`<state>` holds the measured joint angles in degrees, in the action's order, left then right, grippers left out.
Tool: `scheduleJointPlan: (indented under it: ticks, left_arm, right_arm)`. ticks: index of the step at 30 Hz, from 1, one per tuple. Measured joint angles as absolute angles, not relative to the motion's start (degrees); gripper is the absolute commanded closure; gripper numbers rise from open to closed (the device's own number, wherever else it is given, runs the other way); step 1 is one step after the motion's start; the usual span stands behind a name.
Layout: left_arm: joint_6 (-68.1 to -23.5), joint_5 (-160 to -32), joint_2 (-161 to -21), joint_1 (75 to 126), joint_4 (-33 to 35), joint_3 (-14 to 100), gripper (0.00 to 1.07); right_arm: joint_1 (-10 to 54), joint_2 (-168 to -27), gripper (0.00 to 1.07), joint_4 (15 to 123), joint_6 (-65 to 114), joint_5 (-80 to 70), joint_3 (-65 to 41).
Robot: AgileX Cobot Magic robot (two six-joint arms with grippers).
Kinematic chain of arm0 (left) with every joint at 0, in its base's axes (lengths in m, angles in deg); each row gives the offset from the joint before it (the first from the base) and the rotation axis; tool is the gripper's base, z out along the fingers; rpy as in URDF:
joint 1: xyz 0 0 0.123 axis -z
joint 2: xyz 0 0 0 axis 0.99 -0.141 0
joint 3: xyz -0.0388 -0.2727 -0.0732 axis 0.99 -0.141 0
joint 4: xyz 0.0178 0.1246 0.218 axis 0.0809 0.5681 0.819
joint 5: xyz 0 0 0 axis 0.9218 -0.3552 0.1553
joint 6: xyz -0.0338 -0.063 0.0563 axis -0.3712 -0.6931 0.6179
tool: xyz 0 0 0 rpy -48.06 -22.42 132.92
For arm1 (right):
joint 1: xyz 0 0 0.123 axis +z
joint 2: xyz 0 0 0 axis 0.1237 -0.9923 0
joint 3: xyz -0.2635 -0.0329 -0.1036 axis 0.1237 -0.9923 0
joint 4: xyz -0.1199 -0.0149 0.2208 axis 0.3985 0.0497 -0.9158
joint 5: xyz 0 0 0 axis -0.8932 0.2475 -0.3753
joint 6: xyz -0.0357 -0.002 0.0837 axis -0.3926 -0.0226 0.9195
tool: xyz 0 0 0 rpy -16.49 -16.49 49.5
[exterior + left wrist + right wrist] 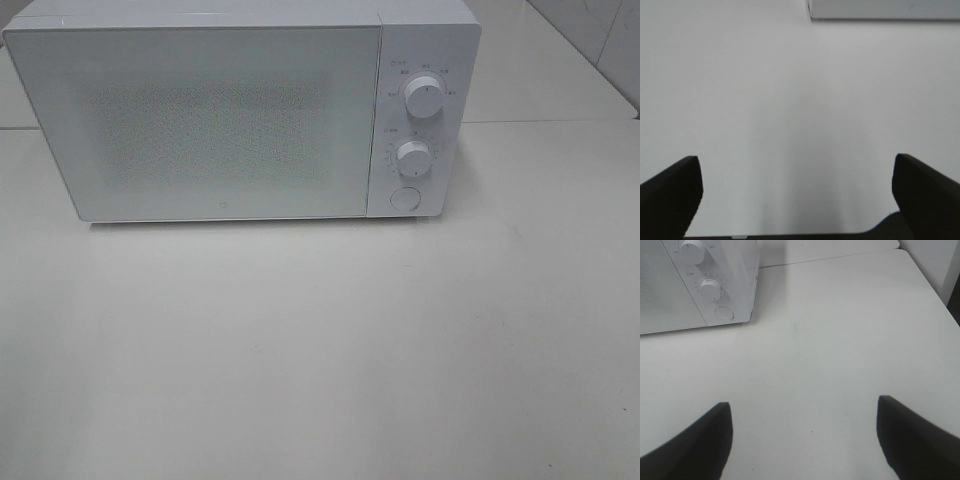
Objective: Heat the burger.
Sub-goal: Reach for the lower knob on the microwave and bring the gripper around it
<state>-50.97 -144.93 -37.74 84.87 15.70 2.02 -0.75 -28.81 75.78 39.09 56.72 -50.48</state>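
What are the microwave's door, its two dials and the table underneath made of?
Microwave door: probably glass or clear plastic, pale, with a fine dotted mesh showing across its middle. Upper dial and lower dial: likely moulded white plastic, smooth with a slight shine. Table: smooth, white, faintly glossy, with soft reflections; laminate or painted board, I can't tell which.

The microwave (220, 120) stands at the back of the table (320, 350), its door (200, 120) shut and barring the way inside. In front of it the tabletop lies open from side to side, with room to pass. A wider strip of table runs to the right of the microwave, with the tiled wall (605, 40) closing it off behind
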Motion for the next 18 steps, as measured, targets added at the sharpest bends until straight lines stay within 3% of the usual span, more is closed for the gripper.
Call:
scheduleJointPlan:
  ticks: [6,18]
  left_arm:
    - [-50.97,-144.93,-29.03,81.72,15.7,1.91,0.08]
    - [-50.97,-144.99,-22.38,81.21,15.7,1.85,0.08]
  right_arm:
    - [-0.75,-28.81,0.34,75.78,39.09,56.72,-50.48]
    - [-0.75,-28.81,0.34,75.78,39.09,56.72,-50.48]
